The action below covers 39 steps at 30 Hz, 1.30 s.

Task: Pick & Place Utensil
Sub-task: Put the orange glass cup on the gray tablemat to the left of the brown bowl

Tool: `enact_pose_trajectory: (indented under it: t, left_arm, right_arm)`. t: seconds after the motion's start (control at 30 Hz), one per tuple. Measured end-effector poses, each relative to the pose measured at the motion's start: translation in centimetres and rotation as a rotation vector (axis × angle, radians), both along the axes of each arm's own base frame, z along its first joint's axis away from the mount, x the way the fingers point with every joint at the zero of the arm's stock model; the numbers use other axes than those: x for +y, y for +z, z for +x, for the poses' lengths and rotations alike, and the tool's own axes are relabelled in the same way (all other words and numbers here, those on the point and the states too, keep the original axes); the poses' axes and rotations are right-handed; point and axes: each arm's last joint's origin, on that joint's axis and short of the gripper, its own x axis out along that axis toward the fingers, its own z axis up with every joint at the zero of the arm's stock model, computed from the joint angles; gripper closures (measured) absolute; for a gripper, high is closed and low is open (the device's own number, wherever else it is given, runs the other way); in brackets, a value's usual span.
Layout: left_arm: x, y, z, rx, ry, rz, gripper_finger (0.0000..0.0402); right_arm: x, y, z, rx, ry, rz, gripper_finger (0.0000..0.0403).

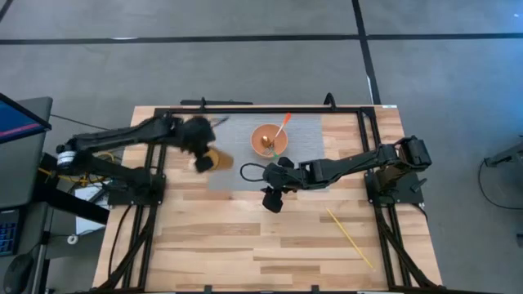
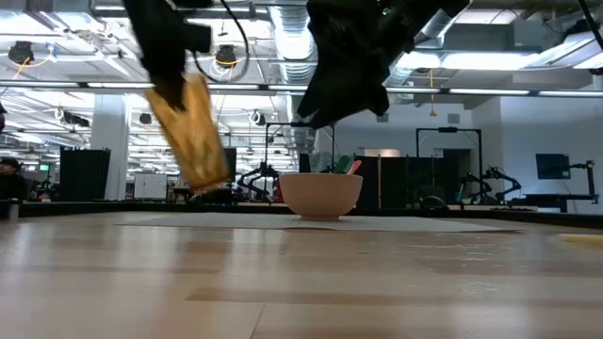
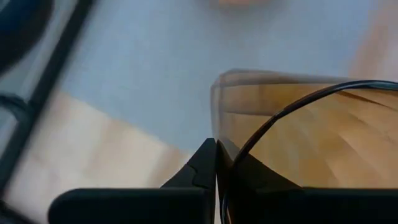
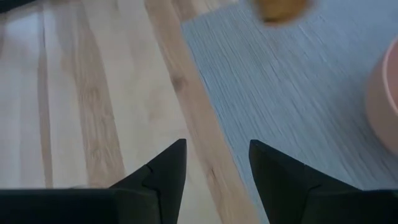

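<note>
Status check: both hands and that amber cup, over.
Left hand shut on amber cup, lifted, tilted. Right hand open, empty, beside bowl. Nothing blocking.

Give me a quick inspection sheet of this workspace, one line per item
Surface: wooden table with grey mat.
Job's things: amber cup lifted clear of the table; pink bowl on the mat, holding utensils.
Clutter: thin yellow stick on the wood.
Grippers: left gripper shut on the cup's rim; right gripper open, empty, above the mat's edge.
Cables: black cables looping in the air from the grippers.
Surroundings: open workshop hall.
</note>
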Motion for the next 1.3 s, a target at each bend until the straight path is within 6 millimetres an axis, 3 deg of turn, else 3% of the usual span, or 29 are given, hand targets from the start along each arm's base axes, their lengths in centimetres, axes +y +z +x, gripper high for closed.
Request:
enact_pose_trajectory:
  t: [0.2,0.4,0.53,0.9,1.3]
  left_arm:
    - [6.8,-2.5,2.3,0.018,0.034,-0.002,0.0387]
    - [10.3,-1.5,3.6,0.022,0.071,0.04,0.0389]
    - [10.9,-0.1,4.1,-0.013,0.069,0.056,0.0387]
    - [11.2,-0.5,3.1,0.087,0.117,0.071,0.0387]
    - [12.9,-3.1,4.1,0.138,0.152,0.005,0.0388]
  right_arm:
    - [-0.2,0.2,0.2,-0.021,0.045,-0.066,0.0232]
    - [-0.1,0.4,0.3,-0.047,0.052,-0.074,0.0234]
    - [-0.3,0.6,0.4,-0.062,0.045,-0.072,0.0233]
    - [-0.5,0.8,0.6,-0.097,0.037,-0.069,0.0234]
    - [-0.5,0.9,0.7,-0.102,0.036,-0.067,0.0237]
